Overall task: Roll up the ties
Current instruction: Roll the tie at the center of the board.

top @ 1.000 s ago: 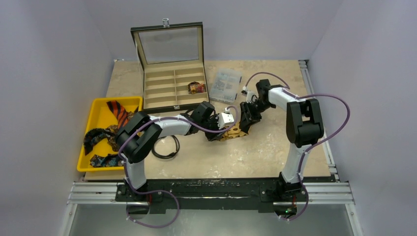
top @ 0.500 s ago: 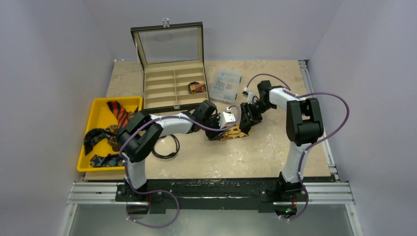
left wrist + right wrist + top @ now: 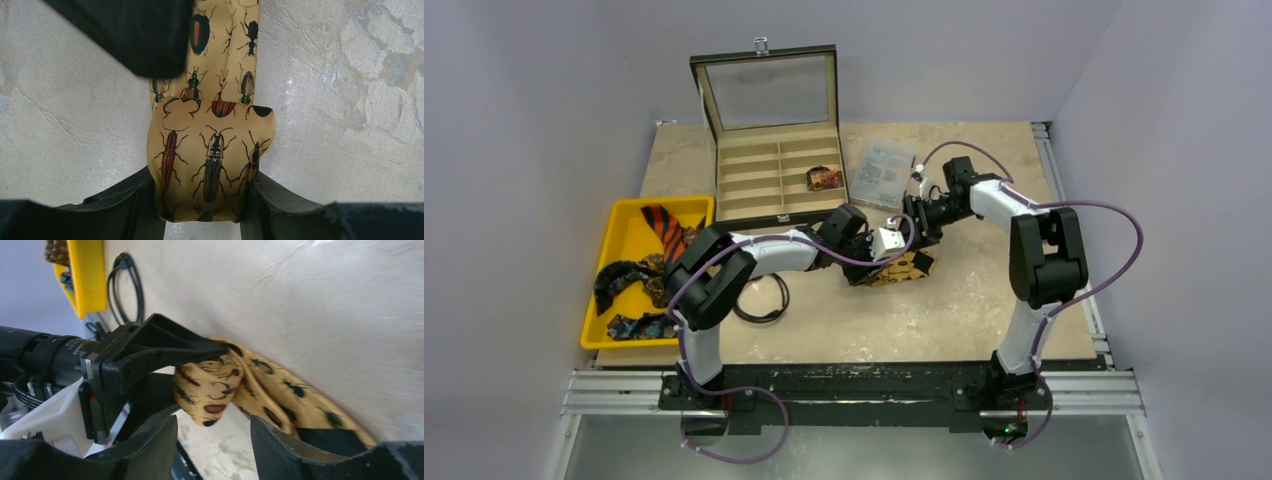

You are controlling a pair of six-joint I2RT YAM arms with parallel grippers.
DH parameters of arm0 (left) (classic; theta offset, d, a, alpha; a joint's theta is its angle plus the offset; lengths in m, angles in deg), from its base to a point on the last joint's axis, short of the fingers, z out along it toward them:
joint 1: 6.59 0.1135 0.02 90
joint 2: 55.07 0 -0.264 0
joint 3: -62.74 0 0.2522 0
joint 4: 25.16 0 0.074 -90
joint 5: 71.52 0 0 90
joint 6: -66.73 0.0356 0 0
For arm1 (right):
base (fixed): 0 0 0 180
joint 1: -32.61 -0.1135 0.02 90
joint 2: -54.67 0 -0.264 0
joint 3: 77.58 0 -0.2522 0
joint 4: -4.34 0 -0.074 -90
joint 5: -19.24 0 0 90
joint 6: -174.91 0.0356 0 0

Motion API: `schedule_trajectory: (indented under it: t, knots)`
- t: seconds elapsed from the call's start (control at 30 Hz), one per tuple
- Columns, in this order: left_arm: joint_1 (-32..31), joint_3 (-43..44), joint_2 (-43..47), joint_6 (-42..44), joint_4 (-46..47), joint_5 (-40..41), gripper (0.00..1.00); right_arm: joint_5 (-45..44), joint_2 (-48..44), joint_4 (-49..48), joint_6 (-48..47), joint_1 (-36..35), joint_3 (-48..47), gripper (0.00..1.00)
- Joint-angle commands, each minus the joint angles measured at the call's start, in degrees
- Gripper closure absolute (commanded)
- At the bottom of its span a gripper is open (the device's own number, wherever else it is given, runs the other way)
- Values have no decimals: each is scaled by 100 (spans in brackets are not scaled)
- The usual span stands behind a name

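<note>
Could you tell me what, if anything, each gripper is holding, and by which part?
The left gripper holds the tan-gold beetle-print tie by its rolled end, one finger on each side. The right gripper is open, holding nothing.

The beige table (image 3: 984, 310) holds a yellow tray (image 3: 596, 300), an open wooden case (image 3: 776, 218), a clear plastic box (image 3: 883, 172), a black cable loop (image 3: 759, 320), a tan-gold tie (image 3: 906, 270).

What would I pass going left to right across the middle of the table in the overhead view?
Yellow tray → black cable loop → tan-gold tie → right arm.
</note>
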Motion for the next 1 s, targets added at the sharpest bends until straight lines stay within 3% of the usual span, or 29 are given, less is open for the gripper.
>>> schedule_trajectory:
  t: [0.0, 0.17, 0.3, 0.33, 0.43, 0.47, 0.6, 0.7, 0.83, 0.97]
  knots:
    - [-35, -226, -540, 32, -972, 482, 99, 723, 205, -315, 483, -279, 122, 45]
    - [-49, -176, -590, -3, -978, 478, 98, 780, 590, -199, 350, -560, -55, 48]
    - [-49, -148, -600, -29, -982, 482, 98, 733, 815, -102, 167, -670, -148, 57]
    - [-49, -147, -603, -29, -982, 478, 99, 722, 863, -79, 114, -670, -179, 62]
    - [-49, -148, -596, -13, -969, 448, 99, 561, 927, -53, 69, -650, -172, 94]
    - [-49, -153, -592, -10, -954, 429, 98, 480, 925, -57, 71, -639, -146, 100]
    - [-12, -189, -597, 16, -824, 280, 96, 252, 998, 29, -137, -495, -16, 100]
    - [88, -289, -488, -79, -509, -16, 77, 61, 1057, 8, -184, -317, 123, 100]
    - [293, -835, 38, -297, 824, -725, 48, -205, 1207, 86, -305, -230, 190, 100]
    - [308, -997, 238, -453, 1757, -1136, 43, -349, 1287, 93, -341, -217, 222, 100]
